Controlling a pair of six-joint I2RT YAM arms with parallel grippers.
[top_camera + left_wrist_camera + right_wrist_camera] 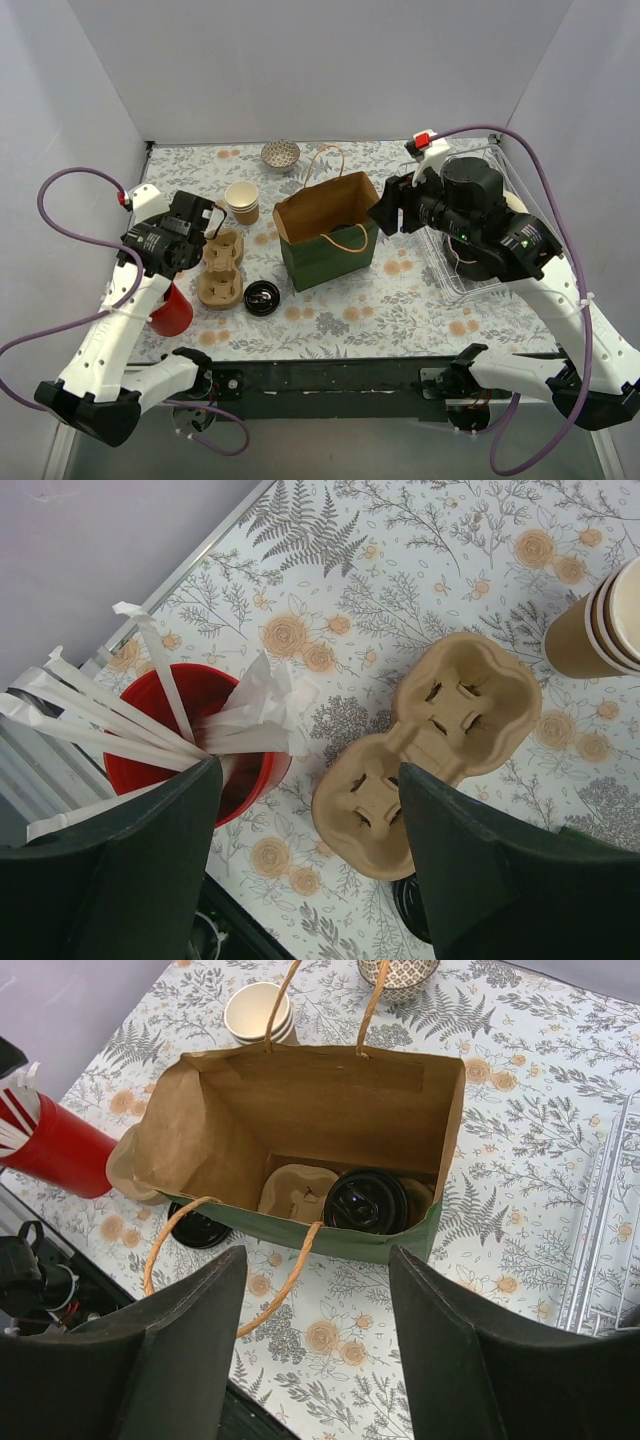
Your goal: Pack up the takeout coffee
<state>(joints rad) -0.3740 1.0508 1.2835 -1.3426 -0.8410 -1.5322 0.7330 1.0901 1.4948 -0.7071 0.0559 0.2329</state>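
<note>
Covering the table (420, 300), a floral cloth, plain white walls (320, 60) around.

My top external view sits high behind the arm bases and looks down and forward over the whole table (400, 310), walls closing the far side. My left wrist view hangs close above the table's left end, facing almost straight down — pulp cup carrier (430, 745) and red cup (190, 740) fill it. My right wrist view looks steeply down into the green paper bag (300, 1160) from near. Both wrist views share the red cup and the stacked paper cups (610, 620) — all of it also appears from above.
</note>
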